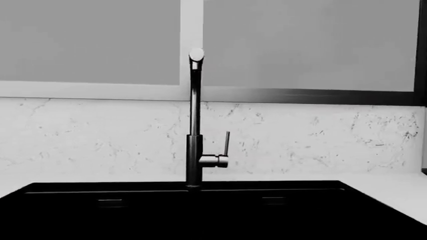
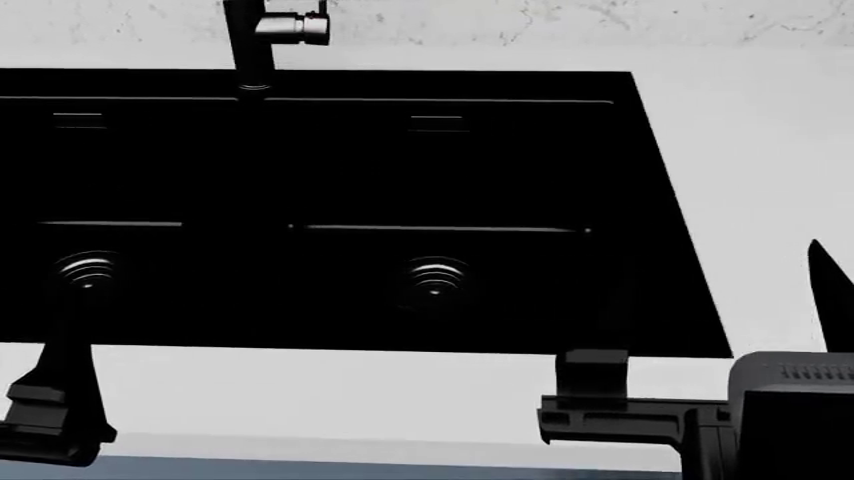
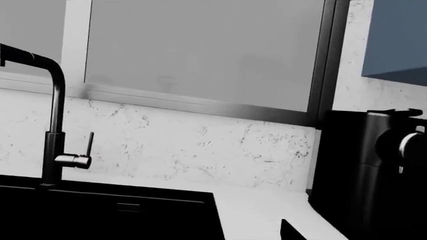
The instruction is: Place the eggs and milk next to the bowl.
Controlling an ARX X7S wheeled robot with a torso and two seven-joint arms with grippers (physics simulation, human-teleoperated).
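Observation:
No eggs, milk or bowl show in any view. In the head view my left arm (image 2: 54, 400) rises at the lower left and my right arm (image 2: 601, 405) at the lower right. Both reach the front rim of a black double sink (image 2: 334, 180). Their fingers merge with the sink's black, so I cannot tell how the jaws stand. The left wrist view faces the faucet (image 1: 194, 125) head-on and shows no fingers. In the right wrist view only a dark tip (image 3: 288, 231) shows at the frame's edge.
A tall black faucet (image 2: 254, 40) stands behind the sink against a marbled backsplash (image 1: 300, 135). White countertop (image 2: 761, 180) runs to the right of the sink. A big black coffee machine (image 3: 367, 165) stands there by the wall. A dark pointed shape (image 2: 827, 290) cuts into the head view's right edge.

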